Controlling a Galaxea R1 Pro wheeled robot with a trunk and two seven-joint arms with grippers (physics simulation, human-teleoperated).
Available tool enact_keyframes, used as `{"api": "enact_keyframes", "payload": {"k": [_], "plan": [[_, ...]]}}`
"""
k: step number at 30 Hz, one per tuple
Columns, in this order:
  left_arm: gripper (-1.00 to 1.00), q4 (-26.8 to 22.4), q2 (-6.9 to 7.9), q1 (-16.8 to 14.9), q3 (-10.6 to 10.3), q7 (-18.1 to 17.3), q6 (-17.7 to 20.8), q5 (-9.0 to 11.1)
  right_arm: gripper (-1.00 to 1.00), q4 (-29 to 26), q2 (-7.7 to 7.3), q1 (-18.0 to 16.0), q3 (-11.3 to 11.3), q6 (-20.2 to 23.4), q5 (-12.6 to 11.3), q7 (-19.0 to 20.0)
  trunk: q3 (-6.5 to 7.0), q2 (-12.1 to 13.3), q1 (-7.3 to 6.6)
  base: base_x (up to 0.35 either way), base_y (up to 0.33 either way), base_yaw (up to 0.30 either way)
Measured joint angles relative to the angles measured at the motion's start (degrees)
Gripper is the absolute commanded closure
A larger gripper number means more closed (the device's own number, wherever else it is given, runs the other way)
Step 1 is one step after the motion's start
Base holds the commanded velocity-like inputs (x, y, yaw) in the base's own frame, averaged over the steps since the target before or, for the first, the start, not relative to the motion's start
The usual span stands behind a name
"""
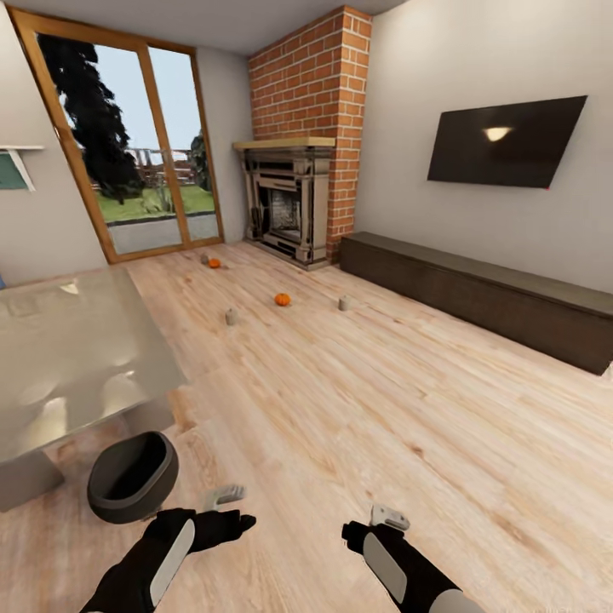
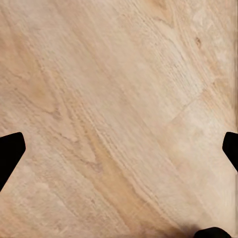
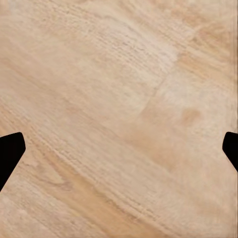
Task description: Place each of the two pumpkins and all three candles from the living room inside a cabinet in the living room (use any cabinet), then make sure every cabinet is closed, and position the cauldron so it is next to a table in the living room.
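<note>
Two orange pumpkins lie on the wooden floor far ahead, one (image 1: 282, 299) mid-floor and one (image 1: 214, 263) nearer the glass door. Three small grey candles stand around them: one (image 1: 231, 316) left of the nearer pumpkin, one (image 1: 344, 302) to its right, one (image 1: 204, 257) beside the far pumpkin. The long dark cabinet (image 1: 477, 289) runs along the right wall with all its fronts shut. The dark round cauldron (image 1: 132, 475) sits on the floor beside the grey table (image 1: 77, 358). My left gripper (image 1: 230, 508) and right gripper (image 1: 375, 525) hover low over bare floor, both open and empty. In the wrist views, the left fingertips (image 2: 10, 153) and right fingertips (image 3: 10, 151) are spread wide.
A brick chimney with an ornate fireplace (image 1: 285, 204) fills the far corner. A glass door (image 1: 136, 145) is on the far left wall. A dark TV (image 1: 502, 140) hangs above the cabinet. Open floor lies between me and the pumpkins.
</note>
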Motion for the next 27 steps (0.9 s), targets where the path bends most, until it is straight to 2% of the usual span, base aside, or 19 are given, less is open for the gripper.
{"api": "enact_keyframes", "payload": {"k": [8,18,27], "plan": [[-1.0,1.13,-0.14,0.0,-0.09,-0.03,-2.2,0.1,-1.0,0.26,-0.05,0.0,-0.07,0.0,0.0,-0.01,-0.46,0.0,-0.02,0.266,-0.16,-0.23],[-1.0,1.21,-0.07,0.01,-0.08,-0.03,-2.25,0.37,-1.0,0.51,-0.13,-0.01,-0.05,-3.0,-0.14,-0.09,-0.66,0.0,-0.02,0.297,-0.153,-0.064],[-1.0,4.76,-0.13,0.0,0.05,-0.02,-2.36,0.09,-1.0,0.52,-0.14,0.0,-0.03,-3.27,-0.18,-0.08,-0.76,0.0,-0.02,0.332,-0.076,-0.26]]}}
